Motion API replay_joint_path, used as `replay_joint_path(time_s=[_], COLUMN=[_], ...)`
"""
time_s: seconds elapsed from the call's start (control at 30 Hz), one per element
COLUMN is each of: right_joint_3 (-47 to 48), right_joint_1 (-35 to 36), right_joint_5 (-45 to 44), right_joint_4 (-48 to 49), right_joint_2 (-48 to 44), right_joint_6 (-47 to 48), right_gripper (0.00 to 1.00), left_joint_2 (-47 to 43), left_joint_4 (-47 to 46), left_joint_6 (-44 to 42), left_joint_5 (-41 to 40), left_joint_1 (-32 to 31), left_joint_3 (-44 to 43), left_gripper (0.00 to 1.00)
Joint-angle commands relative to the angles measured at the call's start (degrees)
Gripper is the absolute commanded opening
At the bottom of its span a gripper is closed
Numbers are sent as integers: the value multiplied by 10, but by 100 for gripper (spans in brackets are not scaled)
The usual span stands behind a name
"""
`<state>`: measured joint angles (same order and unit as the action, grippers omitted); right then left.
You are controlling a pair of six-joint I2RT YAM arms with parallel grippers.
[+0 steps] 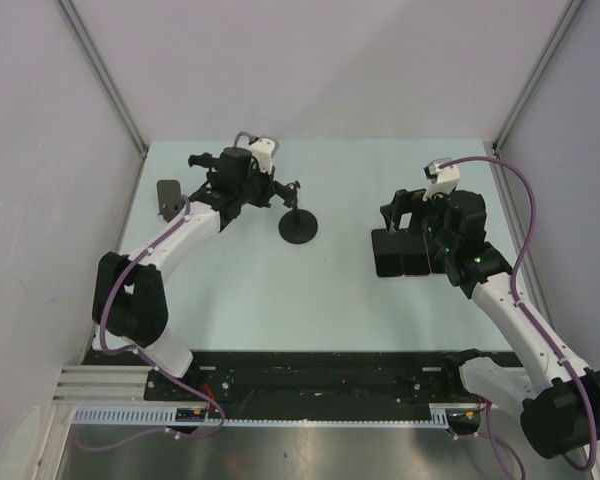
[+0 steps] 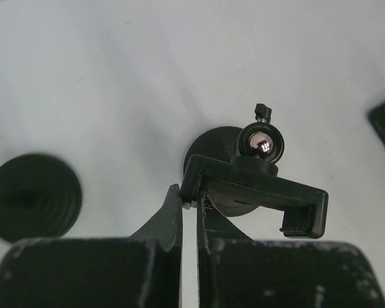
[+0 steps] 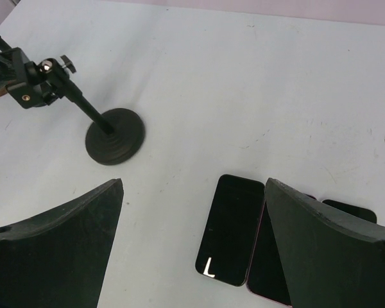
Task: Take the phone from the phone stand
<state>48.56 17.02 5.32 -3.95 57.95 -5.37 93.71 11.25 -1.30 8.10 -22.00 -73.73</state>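
On the table (image 3: 244,77), phone (image 3: 231,229) showing white "L"

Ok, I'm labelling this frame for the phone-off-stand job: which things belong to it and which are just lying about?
Job: phone stand, its empty clamp pinched by the left gripper; phones lying flat under the open right gripper.
Lying about: dark object at far left, too unclear to name.

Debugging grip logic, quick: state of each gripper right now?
Left gripper: closed, pinching the end of the black plastic phone-stand clamp.
Right gripper: open, holding nothing, above the black rectangular phones.
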Motion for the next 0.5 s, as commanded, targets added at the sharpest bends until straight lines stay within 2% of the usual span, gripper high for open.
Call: replay_joint_path(time_s=[0.0,0.1,0.3,0.47], right_joint_3=[0,0,0,0], right_joint_1=[1,2,6,7], right_joint_5=[14,14,18,14], right_joint_4=[33,34,33,29], right_joint_2=[4,3,2,-5], right_joint_6=[-8,-7,-9,-5], right_gripper=[97,97,97,97], left_joint_2=[-63,-74,-71,-44], left_joint_4=[-59,-82,-185,-199], left_joint_6=[88,100,123,122], left_joint_5=[-180,-221,-230,-236], left_joint_1=[15,19,35,49], left_joint_3=[25,39,71,50], left_gripper=[0,0,0,0])
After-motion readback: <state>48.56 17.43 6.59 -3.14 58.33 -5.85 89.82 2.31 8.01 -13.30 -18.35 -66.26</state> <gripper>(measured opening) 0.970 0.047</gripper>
